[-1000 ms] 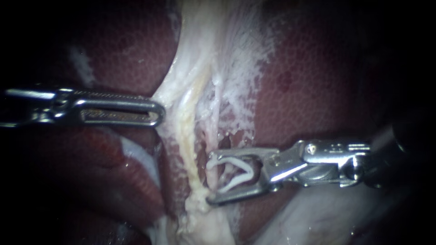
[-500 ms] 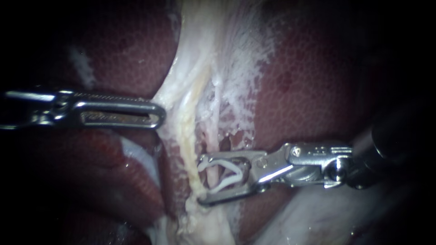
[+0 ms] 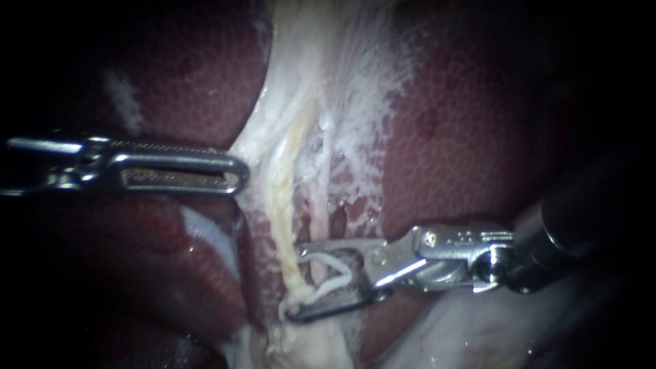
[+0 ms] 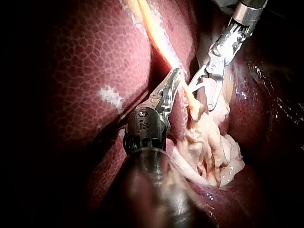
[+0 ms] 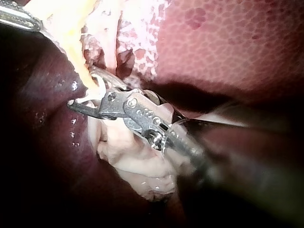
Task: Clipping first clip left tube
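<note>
The left tube (image 3: 282, 219) is a yellowish cord running down through pale, stripped tissue (image 3: 301, 89). A thinner pink tube (image 3: 321, 205) lies just to its right. My right instrument (image 3: 295, 283) comes in from the right with its jaws wide apart and an open white clip (image 3: 329, 277) seated between them. The jaws and clip straddle the left tube low down; the right wrist view shows the same right instrument (image 5: 84, 90) at the cord. My left instrument (image 3: 236, 174) has its slotted jaws together on the edge of the pale tissue, which it holds pulled to the left.
Dark red liver (image 3: 471, 130) lies on both sides of the pale band. A lumpy mass of whitish tissue (image 4: 209, 147) sits under the right instrument's jaws. Glistening pale tissue (image 3: 471, 335) fills the lower right.
My right instrument has moved left and slightly down, so its jaws and clip now reach across the yellowish tube. The left instrument has stayed put.
</note>
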You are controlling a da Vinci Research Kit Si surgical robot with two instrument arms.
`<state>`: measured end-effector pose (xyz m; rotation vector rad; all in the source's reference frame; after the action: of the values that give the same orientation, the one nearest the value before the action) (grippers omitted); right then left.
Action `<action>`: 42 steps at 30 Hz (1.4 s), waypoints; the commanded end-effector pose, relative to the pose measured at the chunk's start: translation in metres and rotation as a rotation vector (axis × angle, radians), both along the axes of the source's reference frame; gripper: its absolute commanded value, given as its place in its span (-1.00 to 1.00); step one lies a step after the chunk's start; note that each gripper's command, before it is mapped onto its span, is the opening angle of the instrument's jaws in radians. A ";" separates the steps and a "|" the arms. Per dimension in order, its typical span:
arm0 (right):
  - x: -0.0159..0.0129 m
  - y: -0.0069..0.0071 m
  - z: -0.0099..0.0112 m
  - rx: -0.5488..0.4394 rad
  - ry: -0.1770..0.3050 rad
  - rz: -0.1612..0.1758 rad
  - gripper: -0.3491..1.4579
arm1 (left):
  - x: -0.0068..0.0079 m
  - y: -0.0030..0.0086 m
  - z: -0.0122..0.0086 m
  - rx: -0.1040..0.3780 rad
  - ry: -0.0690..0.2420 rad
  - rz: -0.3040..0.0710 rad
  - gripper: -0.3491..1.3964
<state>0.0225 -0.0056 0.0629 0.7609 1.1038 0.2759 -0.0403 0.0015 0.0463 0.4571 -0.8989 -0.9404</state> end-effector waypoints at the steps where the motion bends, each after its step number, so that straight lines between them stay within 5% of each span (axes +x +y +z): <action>1: 0.0002 0.0001 -0.0002 0.001 0.001 -0.007 0.02 | 0.0000 0.0000 0.0001 0.000 0.000 0.001 -1.00; 16: 0.0043 0.0005 0.0004 0.025 0.004 -0.029 0.00 | -0.0002 -0.0002 0.0003 -0.002 0.001 -0.001 -1.00; 33: 0.0040 0.0008 0.0009 0.019 -0.017 -0.044 -0.14 | -0.0003 -0.0002 0.0003 -0.002 0.002 -0.001 -1.00; 37: 0.0039 0.0008 0.0010 0.019 -0.017 -0.044 -0.36 | -0.0003 -0.0002 0.0003 -0.002 0.002 -0.001 -1.00; 42: 0.0037 0.0010 0.0011 0.018 -0.022 -0.048 -0.97 | -0.0004 -0.0002 0.0003 -0.002 0.002 -0.001 -1.00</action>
<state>0.0262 -0.0046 0.0641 0.7979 1.0600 0.2533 -0.0406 0.0012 0.0466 0.4536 -0.8986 -0.9406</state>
